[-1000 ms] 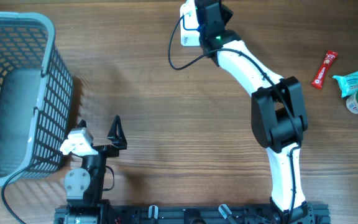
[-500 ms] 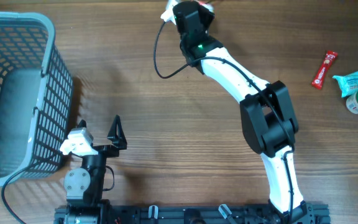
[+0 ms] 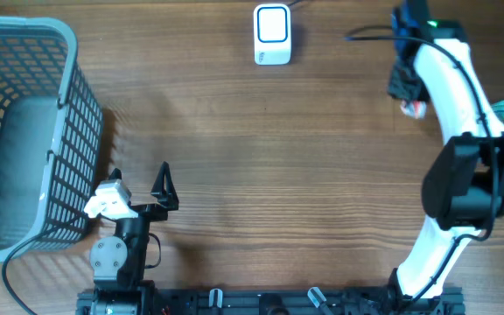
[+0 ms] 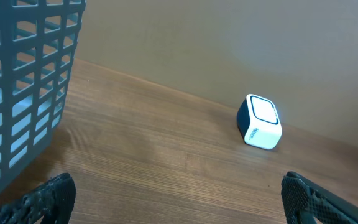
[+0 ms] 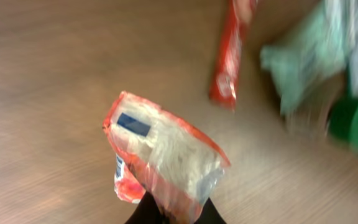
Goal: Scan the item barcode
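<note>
Near left, the left gripper (image 3: 136, 188) rests, jaws apart, beside a basket (image 3: 79, 131). Far right, the right gripper (image 5: 166, 214) is clamped on a red-and-clear packet (image 5: 166, 155), well apart from the scanner (image 3: 272, 33) at far centre; the scan seems already done.

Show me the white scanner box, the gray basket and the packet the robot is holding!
white scanner box (image 3: 271, 33): overhead view, on its top face.
gray basket (image 3: 24, 24): overhead view, on its far rim.
packet (image 5: 166, 158): right wrist view, on its clear middle part.
</note>
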You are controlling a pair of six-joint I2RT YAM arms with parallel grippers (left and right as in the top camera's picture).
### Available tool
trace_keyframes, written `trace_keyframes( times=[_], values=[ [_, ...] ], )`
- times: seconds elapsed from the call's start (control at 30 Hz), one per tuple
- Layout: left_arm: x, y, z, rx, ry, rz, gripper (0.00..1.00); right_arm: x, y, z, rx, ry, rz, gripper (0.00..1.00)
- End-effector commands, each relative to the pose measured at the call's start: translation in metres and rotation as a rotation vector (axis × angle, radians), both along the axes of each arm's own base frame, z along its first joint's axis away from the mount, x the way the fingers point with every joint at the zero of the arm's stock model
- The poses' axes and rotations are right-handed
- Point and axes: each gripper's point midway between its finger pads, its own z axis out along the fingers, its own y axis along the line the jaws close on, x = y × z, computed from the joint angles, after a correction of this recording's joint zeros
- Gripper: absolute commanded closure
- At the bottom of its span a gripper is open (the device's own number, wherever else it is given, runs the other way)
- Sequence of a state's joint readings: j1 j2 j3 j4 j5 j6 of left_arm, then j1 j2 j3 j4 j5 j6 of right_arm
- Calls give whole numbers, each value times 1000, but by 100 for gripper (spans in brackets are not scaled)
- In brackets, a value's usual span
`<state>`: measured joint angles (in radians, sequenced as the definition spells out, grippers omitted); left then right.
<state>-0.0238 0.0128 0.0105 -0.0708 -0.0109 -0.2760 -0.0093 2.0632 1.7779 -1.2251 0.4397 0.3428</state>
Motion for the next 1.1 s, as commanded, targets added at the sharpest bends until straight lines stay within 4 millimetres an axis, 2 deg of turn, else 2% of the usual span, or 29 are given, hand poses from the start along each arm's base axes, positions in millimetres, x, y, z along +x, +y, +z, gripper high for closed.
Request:
trace_keyframes(
  times=[0.0,0.07,0.13,0.17,0.2,0.23,0.27,0.3,0.37,0.4,0.43,0.47,0.5,0.63,0.73,0.8,0.83,0.87,0.97,1.03,1.07],
  values=[
    [0,4,0,-8,-4,20,0,-37,-27,-32,23,50,-249,96],
    [0,4,0,-8,-4,20,0,-63,-61,-37,-67,71,-389,96],
    [0,4,0,-8,-4,20,0,-73,-79,-39,-84,77,-448,96],
    [0,4,0,-8,-4,20,0,-75,-82,-39,-75,78,-459,85],
    [0,4,0,-8,-4,20,0,-74,-80,-40,-51,75,-459,41],
    [0,4,0,-8,-4,20,0,-68,-73,-39,-4,54,-440,17],
    [0,4,0,-8,-4,20,0,-62,-67,-33,37,29,-420,1],
    [0,4,0,-8,-4,20,0,-53,-60,-21,89,-13,-387,0],
    [0,4,0,-8,-4,20,0,-35,-43,22,195,-151,-273,0],
    [0,4,0,-8,-4,20,0,-25,-18,55,329,-251,-125,0],
    [0,4,0,-8,-4,20,0,-24,-2,81,397,-321,-39,0],
    [0,4,0,-8,-4,20,0,-30,12,115,446,-411,19,0],
    [0,4,0,-8,-4,20,0,-44,17,145,448,-480,39,1],
    [0,4,0,-8,-4,20,0,-93,28,218,405,-672,92,0],
    [0,4,0,-8,-4,20,0,-119,33,251,375,-780,124,0],
    [0,4,0,-8,-4,20,0,-128,28,257,333,-797,116,0],
    [0,4,0,-8,-4,20,0,-130,33,258,343,-794,154,0],
    [0,4,0,-8,-4,20,0,-122,43,265,360,-825,259,0],
    [0,4,0,-8,-4,20,0,-108,80,309,361,-1085,541,0],
    [0,4,0,-8,-4,20,0,-117,101,329,335,-1265,669,0],
    [0,4,0,-8,-4,20,0,-130,111,334,306,-1384,734,0]
  ],
)
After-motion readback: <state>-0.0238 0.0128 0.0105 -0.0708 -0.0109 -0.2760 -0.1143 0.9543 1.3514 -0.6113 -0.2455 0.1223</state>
